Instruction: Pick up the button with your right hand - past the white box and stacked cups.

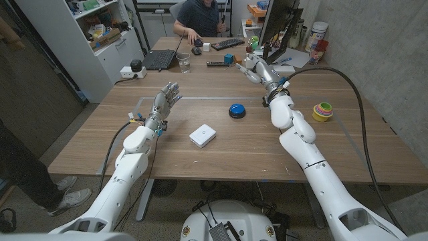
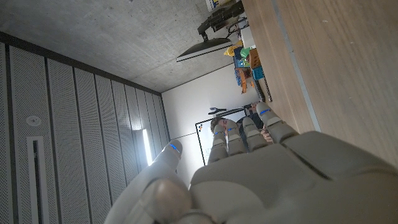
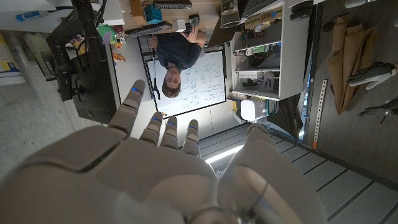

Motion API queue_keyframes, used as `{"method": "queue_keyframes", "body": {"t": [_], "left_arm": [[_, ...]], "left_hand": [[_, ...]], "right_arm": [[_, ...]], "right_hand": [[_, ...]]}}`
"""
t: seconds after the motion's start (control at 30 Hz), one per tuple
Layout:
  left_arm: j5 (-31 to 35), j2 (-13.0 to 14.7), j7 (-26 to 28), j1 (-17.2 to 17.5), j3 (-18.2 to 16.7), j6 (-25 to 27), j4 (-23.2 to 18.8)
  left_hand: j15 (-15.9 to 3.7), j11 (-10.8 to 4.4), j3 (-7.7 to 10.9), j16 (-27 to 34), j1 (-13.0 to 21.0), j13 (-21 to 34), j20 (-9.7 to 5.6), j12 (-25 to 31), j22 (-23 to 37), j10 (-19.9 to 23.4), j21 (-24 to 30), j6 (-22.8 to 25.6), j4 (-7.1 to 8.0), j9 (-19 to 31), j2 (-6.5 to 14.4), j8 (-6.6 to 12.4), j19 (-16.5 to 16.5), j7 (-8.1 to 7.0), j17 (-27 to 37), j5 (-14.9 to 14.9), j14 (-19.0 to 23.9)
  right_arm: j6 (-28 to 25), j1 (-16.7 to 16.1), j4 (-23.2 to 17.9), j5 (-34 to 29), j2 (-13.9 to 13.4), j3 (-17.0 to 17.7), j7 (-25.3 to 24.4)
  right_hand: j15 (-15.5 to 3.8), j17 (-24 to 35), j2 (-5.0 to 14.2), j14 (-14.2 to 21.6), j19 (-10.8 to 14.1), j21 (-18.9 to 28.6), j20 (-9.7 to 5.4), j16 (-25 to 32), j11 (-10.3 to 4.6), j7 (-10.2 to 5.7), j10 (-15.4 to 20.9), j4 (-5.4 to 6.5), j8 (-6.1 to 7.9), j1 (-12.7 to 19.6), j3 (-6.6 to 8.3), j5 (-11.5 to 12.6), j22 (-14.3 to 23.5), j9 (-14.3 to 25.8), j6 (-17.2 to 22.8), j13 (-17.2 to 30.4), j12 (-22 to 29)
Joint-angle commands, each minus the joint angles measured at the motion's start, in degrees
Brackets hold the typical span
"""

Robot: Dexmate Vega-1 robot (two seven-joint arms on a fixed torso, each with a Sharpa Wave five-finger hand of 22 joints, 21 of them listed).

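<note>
Right hand (image 1: 253,66) raised, fingers spread, holding nothing; button (image 1: 237,110) nearer robot, apart. Left hand (image 1: 164,102) fingers apart, holding nothing; white box (image 1: 202,136) beside.

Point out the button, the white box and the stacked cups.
button (image 1: 237,109), head view, its blue top
white box (image 1: 202,136), head view, middle of its top face
stacked cups (image 1: 323,111), head view, top cup's rim

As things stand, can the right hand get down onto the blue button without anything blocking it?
Probably yes. The right hand is raised, open and empty beyond the button. The white box and the stacked cups sit off to either side, leaving bare table around it.
</note>
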Motion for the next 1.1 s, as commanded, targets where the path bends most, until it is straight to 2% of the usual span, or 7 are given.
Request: {"method": "queue_keyframes", "body": {"t": [0.03,0.2,0.47,0.77,0.8,0.9,1.1], "left_arm": [[-0.4,0.1,-1.0,-0.4,0.1,-0.6,0.7],[-0.4,-0.1,-1.2,-0.8,0.2,-0.9,1.3],[-0.2,-0.1,-1.3,-1.5,0.1,-1.0,2.3],[-0.3,-0.1,-1.6,-1.8,-0.3,-1.0,3.5],[-0.4,-0.1,-1.5,-1.8,-0.4,-0.8,3.5],[-0.3,0.0,-2.0,-2.2,-0.4,-0.6,4.2],[-0.2,0.0,-2.2,-2.6,-0.4,-0.5,5.0]], "left_hand": [[0.32,0.48,0.18,0.3,0.0,0.2,0.15,0.2,0.3,0.1,0.0,0.1,-0.02,0.1,0.8,0.36,0.2,-0.45,0.2,0.4,-0.1],[0.36,0.52,0.16,0.3,0.0,0.2,0.13,0.2,0.3,0.1,0.0,0.2,-0.02,0.1,0.8,0.36,0.2,-0.44,0.2,0.4,-0.1],[0.30,0.41,0.13,0.4,0.0,0.2,0.13,0.2,0.3,0.1,0.0,0.1,-0.02,0.1,0.7,0.36,0.2,-0.48,0.2,0.4,-0.1],[0.33,0.45,0.09,0.4,0.0,0.2,0.13,0.2,0.3,0.1,0.0,0.2,-0.01,0.1,0.7,0.37,0.2,-0.58,0.3,0.4,-0.1],[0.32,0.44,0.09,0.4,0.0,0.2,0.13,0.2,0.3,0.1,0.0,0.2,-0.01,0.1,0.7,0.37,0.2,-0.59,0.3,0.4,-0.1],[0.34,0.56,0.08,0.4,0.0,0.2,0.17,0.2,0.3,0.1,0.0,0.2,-0.01,0.1,0.7,0.38,0.2,-0.60,0.3,0.4,-0.1],[0.37,0.56,0.05,0.4,0.0,0.2,0.17,0.3,0.3,0.1,-0.1,0.2,0.00,0.1,0.7,0.37,0.2,-0.66,0.3,0.4,-0.1]], "right_arm": [[-6.7,0.2,-1.6,-14.1,-0.8,-4.0,-2.9],[-6.8,0.7,-0.7,-15.5,-1.1,-4.8,-4.0],[-11.1,2.2,1.5,-21.9,-1.3,-7.7,-3.8],[-12.7,4.0,5.2,-23.5,-1.5,-9.8,-2.6],[-13.5,4.4,4.7,-23.9,-1.7,-10.1,0.5],[-14.1,4.8,6.0,-24.5,-1.6,-10.7,-0.5],[-14.8,5.3,6.8,-25.2,-2.0,-11.5,-0.5]], "right_hand": [[-0.31,0.1,-0.92,1.0,2.5,0.8,-0.13,0.6,-0.74,-1.44,0.6,-0.25,0.22,0.3,-0.57,0.8,0.2,0.1,-0.3,0.1,0.6],[-0.35,0.0,-1.48,0.3,3.2,0.7,0.44,0.2,-1.07,-2.12,-0.3,-0.75,0.15,0.8,-0.82,1.0,0.1,0.1,-0.8,0.1,0.3],[-0.54,0.2,-2.58,0.3,2.5,0.0,0.80,0.3,-1.78,-3.13,-0.6,-0.44,0.28,-0.3,-1.89,1.3,0.0,0.2,-0.8,0.2,0.3],[-0.35,0.1,-2.80,-0.7,0.8,-1.1,0.91,-0.1,-2.87,-4.16,-2.3,-0.51,0.13,-0.2,-2.35,1.9,-0.1,0.2,-1.5,0.2,-0.1],[-0.33,0.1,-2.80,-0.7,0.7,-1.2,0.91,-0.1,-2.90,-4.26,-2.7,-0.53,0.10,-0.2,-2.39,2.0,-0.1,0.2,-1.7,0.2,-0.2],[-0.06,0.1,-2.80,-1.6,0.4,-1.4,0.89,-0.3,-3.20,-4.45,-4.5,-0.63,-0.37,0.0,-2.65,2.4,-0.1,0.2,-3.6,0.2,-0.5],[0.05,0.1,-2.84,-2.0,0.4,-1.4,0.88,-0.3,-3.82,-4.60,-6.0,-0.70,-0.31,0.2,-2.88,2.7,-0.1,0.3,-4.3,0.2,-0.6]]}}
